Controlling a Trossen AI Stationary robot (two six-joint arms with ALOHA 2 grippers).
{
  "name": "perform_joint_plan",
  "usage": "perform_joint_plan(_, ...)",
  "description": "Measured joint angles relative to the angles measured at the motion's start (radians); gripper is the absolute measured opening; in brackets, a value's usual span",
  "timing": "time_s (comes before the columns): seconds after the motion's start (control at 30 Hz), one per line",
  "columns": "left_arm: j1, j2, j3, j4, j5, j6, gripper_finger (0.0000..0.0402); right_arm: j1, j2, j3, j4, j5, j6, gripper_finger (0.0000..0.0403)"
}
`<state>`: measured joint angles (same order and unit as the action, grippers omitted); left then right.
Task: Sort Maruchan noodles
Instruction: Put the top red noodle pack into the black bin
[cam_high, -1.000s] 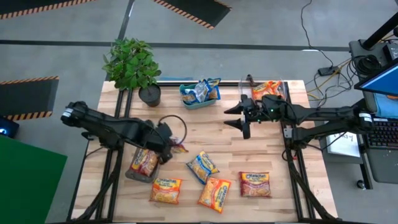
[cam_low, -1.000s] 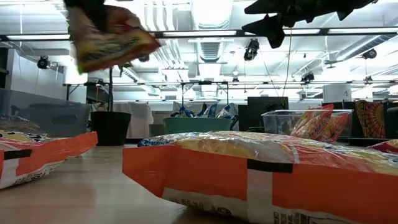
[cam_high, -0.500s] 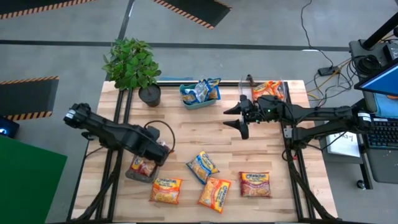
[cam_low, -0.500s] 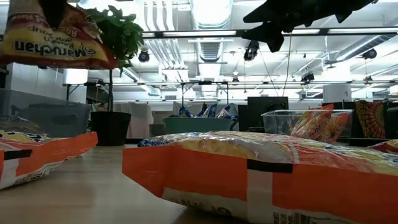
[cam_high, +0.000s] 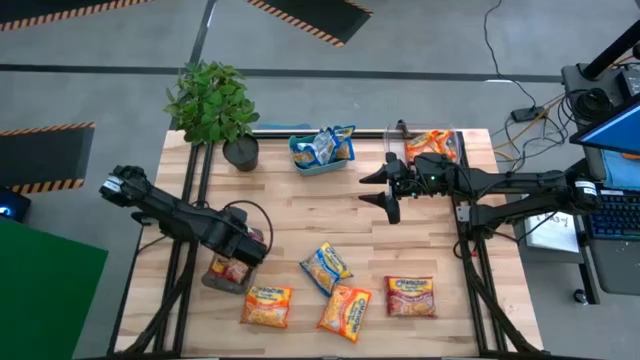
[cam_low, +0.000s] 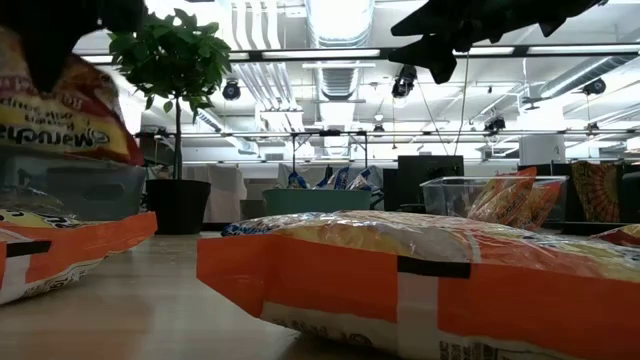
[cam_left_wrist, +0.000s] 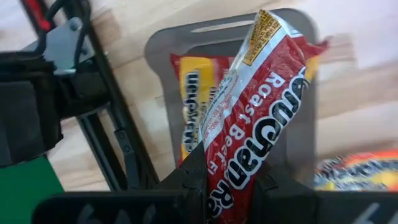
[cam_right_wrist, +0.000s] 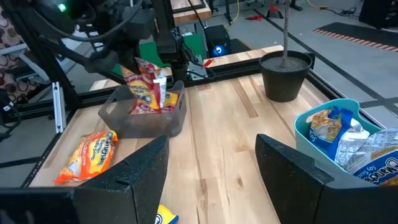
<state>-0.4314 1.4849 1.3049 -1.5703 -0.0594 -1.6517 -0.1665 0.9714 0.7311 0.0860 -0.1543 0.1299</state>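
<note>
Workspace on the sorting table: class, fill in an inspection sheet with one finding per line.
Surface: wooden table, bare at the middle.
Job's things: red packet held over the grey bin, which already holds one; four loose packets at the near edge; blue packets in the teal tray; orange packets in the clear bin.
Clutter: potted plant.
Grippers: left gripper shut on the red packet; right gripper open, waiting mid-table.
Cables: loose leads on the floor.
Surroundings: monitor and keyboard at right.

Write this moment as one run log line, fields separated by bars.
left hand: shut on red packet, above grey bin | right hand: open, empty, mid-table | loose packets: front of table
</note>
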Motion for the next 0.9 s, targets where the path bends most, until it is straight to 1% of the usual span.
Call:
perform_joint_plan(0.17, 0.000, 0.000, -0.063, 0.025, 0.020, -0.071, 0.0029, 0.000, 0.000, 0.000, 0.000, 0.000, 0.000, 0.0228)
perform_joint_plan(0.27, 0.000, 0.001, -0.087, 0.121, 0.011, -0.076, 0.0035, 0.000, 0.000, 0.000, 0.000, 0.000, 0.000, 0.0228)
perform_joint_plan(0.37, 0.000, 0.000, -0.109, 0.217, -0.044, -0.076, 0.0047, 0.000, 0.000, 0.000, 0.000, 0.000, 0.001, 0.0228)
perform_joint_plan(0.43, 0.000, 0.001, -0.122, 0.280, -0.058, -0.069, 0.0054, 0.000, 0.000, 0.000, 0.000, 0.000, 0.001, 0.0228)
perform_joint_plan(0.6, 0.000, 0.001, -0.156, 0.325, -0.054, -0.063, 0.0071, 0.000, 0.000, 0.000, 0.000, -0.001, 0.008, 0.0228)
perform_joint_plan(0.8, 0.000, 0.001, -0.162, 0.350, -0.046, -0.053, 0.0098, 0.000, 0.000, 0.000, 0.000, 0.000, 0.008, 0.0228)
perform_joint_plan(0.9, 0.000, 0.001, -0.164, 0.414, -0.047, -0.031, 0.0114, 0.000, 0.000, 0.000, 0.000, 0.000, 0.008, 0.0228)
